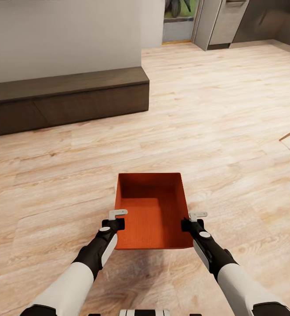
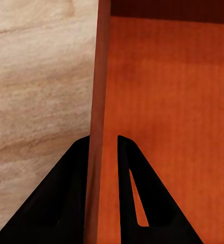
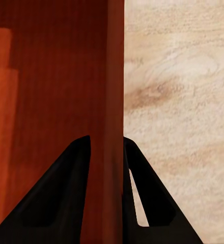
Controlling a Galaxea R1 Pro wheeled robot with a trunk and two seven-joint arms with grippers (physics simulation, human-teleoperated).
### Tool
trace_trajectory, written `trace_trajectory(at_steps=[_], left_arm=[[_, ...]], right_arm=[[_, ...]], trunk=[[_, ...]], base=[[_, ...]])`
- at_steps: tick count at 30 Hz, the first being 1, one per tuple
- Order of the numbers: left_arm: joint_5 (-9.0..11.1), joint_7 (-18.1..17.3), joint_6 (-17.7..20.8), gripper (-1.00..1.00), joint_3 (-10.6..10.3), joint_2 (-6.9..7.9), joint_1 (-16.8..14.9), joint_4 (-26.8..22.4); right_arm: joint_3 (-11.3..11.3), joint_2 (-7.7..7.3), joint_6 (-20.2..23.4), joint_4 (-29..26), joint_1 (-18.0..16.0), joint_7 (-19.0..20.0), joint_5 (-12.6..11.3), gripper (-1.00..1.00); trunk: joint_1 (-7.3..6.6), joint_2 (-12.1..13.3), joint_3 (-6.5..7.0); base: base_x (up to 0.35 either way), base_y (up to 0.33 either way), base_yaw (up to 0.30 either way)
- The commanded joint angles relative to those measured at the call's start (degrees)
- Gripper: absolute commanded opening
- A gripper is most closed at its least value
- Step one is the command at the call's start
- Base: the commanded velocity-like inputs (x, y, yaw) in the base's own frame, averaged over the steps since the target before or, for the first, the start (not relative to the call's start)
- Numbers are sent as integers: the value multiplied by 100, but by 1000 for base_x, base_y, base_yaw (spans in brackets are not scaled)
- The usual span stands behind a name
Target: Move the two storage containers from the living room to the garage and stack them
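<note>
Storage container (image 1: 151, 215) btwn claws, left claw (image 1: 117, 218) & right claw (image 1: 192, 219) each clamped on side wall, over wood floor (image 1: 215, 131)

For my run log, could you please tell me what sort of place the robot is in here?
Probably an open-plan room in a home: light wood plank floor, a long low dark wood bench along a pale wall, and grey cabinets further back.

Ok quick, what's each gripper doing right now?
Left gripper: shut on the left wall of the orange-red storage container.
Right gripper: shut on the container's right wall.
</note>
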Motion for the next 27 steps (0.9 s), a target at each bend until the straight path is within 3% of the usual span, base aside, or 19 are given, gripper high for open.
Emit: trace_trajectory(at_steps=[1,27], left_arm=[[72,62,28,-100,-45,0,1,-3],[73,62,28,-100,-44,0,1,-12]], right_arm=[[7,-1,4,-6,-3,-21,8,-100],[10,7,-37,-6,-3,-19,-1,-100]], trunk=[[-23,40,16],[-594,1083,482]], base=[[0,0,0],[0,0,0]])
